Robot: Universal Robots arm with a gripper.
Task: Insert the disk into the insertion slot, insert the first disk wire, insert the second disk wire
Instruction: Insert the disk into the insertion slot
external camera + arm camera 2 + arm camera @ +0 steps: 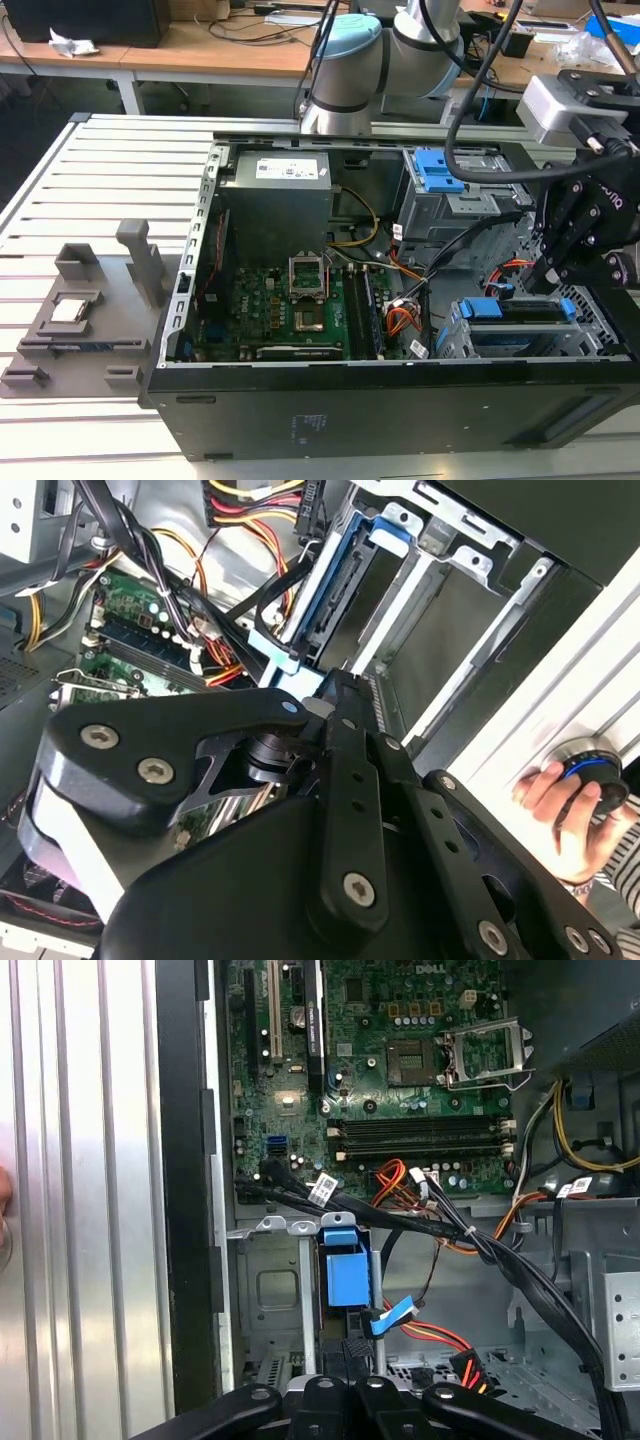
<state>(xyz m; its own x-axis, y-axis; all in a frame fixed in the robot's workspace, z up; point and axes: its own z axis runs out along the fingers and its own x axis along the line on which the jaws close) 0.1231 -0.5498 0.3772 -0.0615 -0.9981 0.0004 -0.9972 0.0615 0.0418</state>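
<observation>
gripper (553, 283) | exterior view: just off disk (515, 311) toward 1 o'clock | disk sits in insertion slot (510, 346), 4 o'clock in computer case (300, 420) | grip state: cannot tell

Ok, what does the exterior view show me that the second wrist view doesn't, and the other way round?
The exterior view adds the power supply, the grey fixture tray on the exterior view's left, and the arm's base. The second wrist view adds a person's hand on a blue-ringed knob outside the case. Both show the disk in its blue carrier sitting in the insertion slot, plus the motherboard.
</observation>
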